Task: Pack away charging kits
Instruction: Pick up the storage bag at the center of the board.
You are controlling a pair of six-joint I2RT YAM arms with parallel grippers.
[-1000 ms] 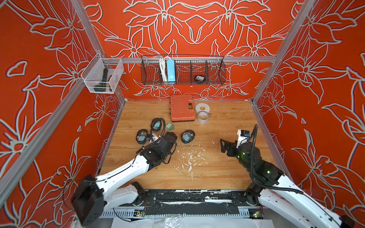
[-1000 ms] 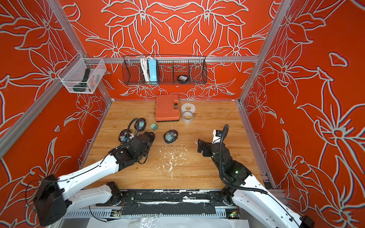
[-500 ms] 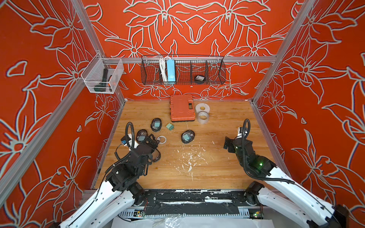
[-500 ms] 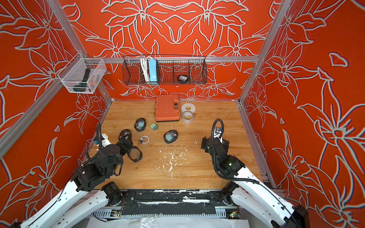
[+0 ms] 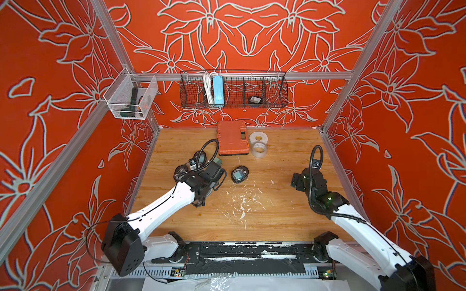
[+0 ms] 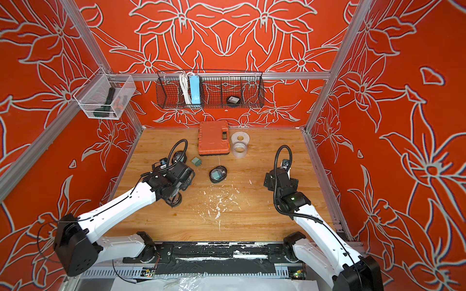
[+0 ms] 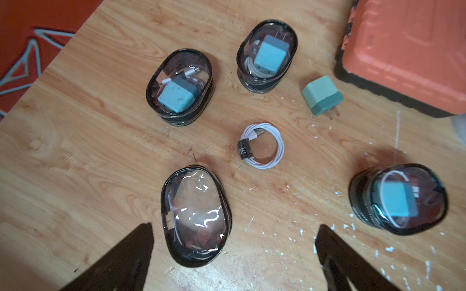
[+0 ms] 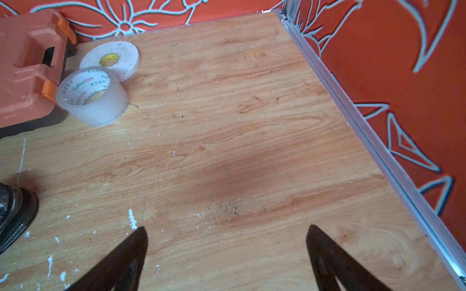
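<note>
Change: left end effector (image 7: 234, 225) back out over counter (image 7: 75, 151) after pull-back, jaws spread, gripping nothing; empty pouch (image 7: 195, 216) under them. Loose cable (image 7: 262, 146), plug (image 7: 322, 95) beside three filled pouches (image 7: 179, 88): last loose kit likely next. Right end effector (image 8: 227, 226) spread, hovering.

- Both top views: light was bright, even, diffuse; soft shadows lay on the tabletop (image 5: 264, 219); colour fringes edged the wall (image 5: 428, 126) pattern near the borders.
- Left wrist view: white glare streaked the empty pouch (image 7: 196, 214); the outermost filled pouch (image 7: 398, 199) was blurred; left tool (image 7: 234, 225) was dark, unfocused.
- Right wrist view: a dim shadow patch crossed the tabletop; right tool (image 8: 227, 226) was a soft silhouette.
</note>
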